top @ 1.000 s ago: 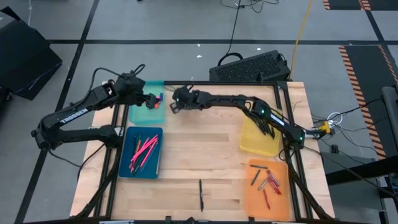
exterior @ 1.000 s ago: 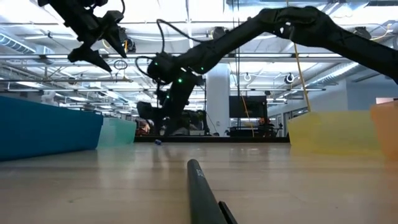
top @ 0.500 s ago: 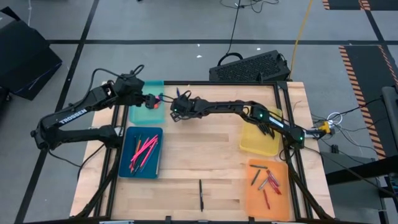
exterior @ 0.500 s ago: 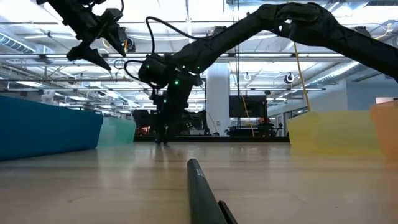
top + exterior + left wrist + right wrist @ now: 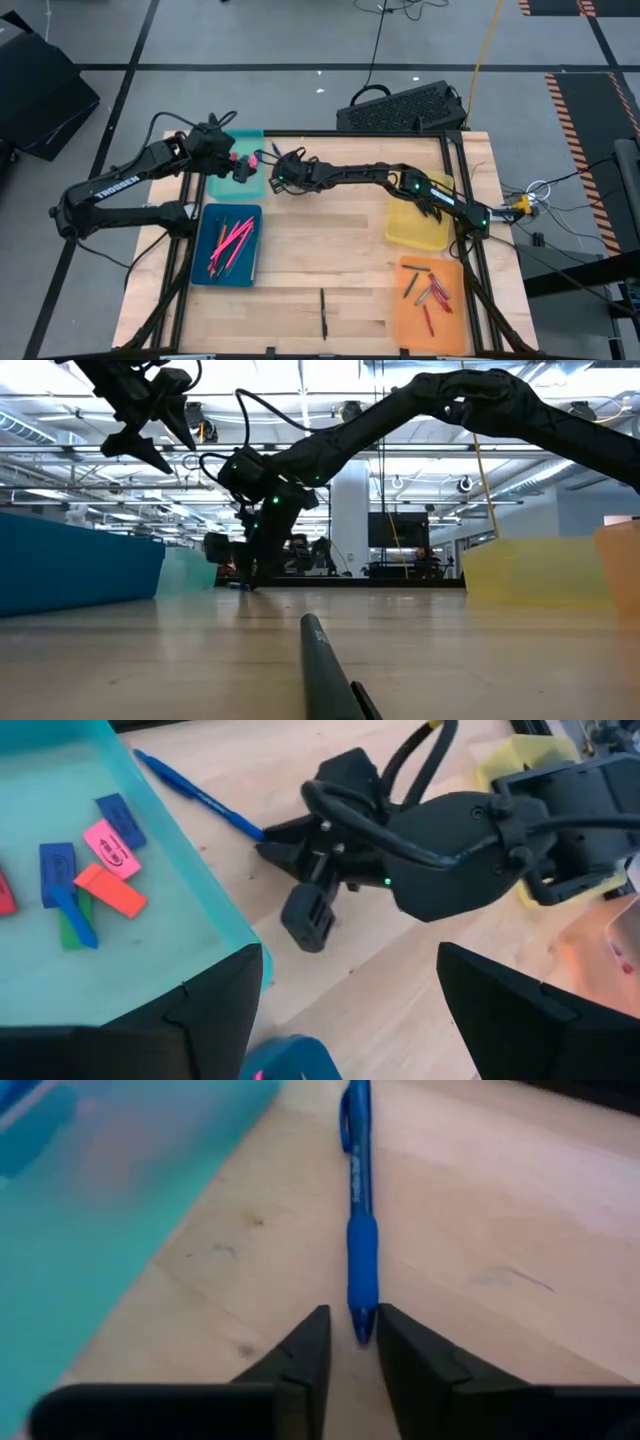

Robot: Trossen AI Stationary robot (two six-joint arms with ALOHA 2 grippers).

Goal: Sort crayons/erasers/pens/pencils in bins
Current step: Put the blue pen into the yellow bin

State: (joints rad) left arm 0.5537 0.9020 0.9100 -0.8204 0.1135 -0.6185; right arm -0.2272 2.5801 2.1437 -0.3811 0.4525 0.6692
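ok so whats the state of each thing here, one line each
left pincer: open, empty, above the teal bin
right pincer: open, fingers either side of the blue pen's tip
blue pen: flat on the table beside the teal bin
teal bin: holds erasers
dark blue bin: holds pink sticks
yellow bin: contents unclear
orange bin: holds crayons
black pen: loose on the table

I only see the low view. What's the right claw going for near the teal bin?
Observer: A blue pen lying on the table beside the teal bin.
Operator: Claw open?
Observer: Yes, the right claw is open, the pen's tip at the gap between its fingers.
Operator: What's in that bin?
Observer: Erasers, pink, blue, orange and green; the left claw hangs open above it.
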